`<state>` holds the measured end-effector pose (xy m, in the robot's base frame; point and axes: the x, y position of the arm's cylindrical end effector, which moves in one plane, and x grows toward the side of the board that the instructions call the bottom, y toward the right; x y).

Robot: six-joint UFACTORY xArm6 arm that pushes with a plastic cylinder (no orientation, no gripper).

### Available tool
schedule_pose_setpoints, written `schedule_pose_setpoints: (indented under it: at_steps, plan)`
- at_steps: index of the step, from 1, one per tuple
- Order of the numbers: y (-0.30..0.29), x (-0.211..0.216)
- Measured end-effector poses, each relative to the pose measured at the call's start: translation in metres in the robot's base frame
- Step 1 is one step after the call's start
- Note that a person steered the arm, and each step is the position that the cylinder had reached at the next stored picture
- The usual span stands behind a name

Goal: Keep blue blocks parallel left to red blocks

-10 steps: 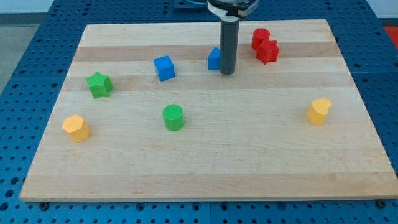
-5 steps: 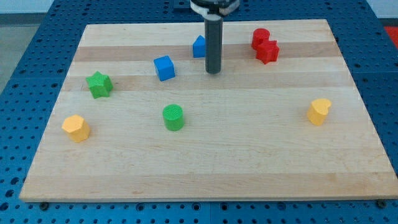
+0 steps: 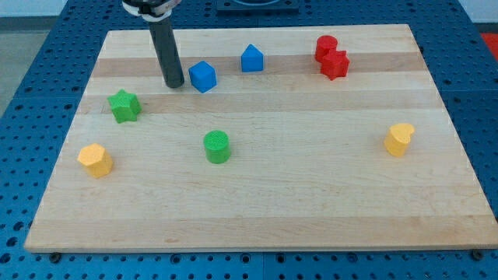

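Biggest risk right now: my tip (image 3: 173,84) sits just off the blue cube (image 3: 202,76), at its 9 o'clock, so a sloppy shove sends it spinning toward the blue house block (image 3: 251,58) at 2 o'clock and wrecks the spacing. Push too hard and both slide right into the two red blocks (image 3: 331,57), which touch each other near the board's top right. No claw here, just a bare rod, holding nothing.
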<state>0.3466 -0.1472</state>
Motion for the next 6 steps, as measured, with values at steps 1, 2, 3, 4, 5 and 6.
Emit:
schedule_pose_setpoints:
  at_steps: [1,2,3,4,5,6]
  plan:
    - [-0.005,0.01]
    - [0.009,-0.007]
    - [0.026,-0.04]
    - [0.028,-0.038]
    - [0.028,-0.011]
    - [0.036,0.003]
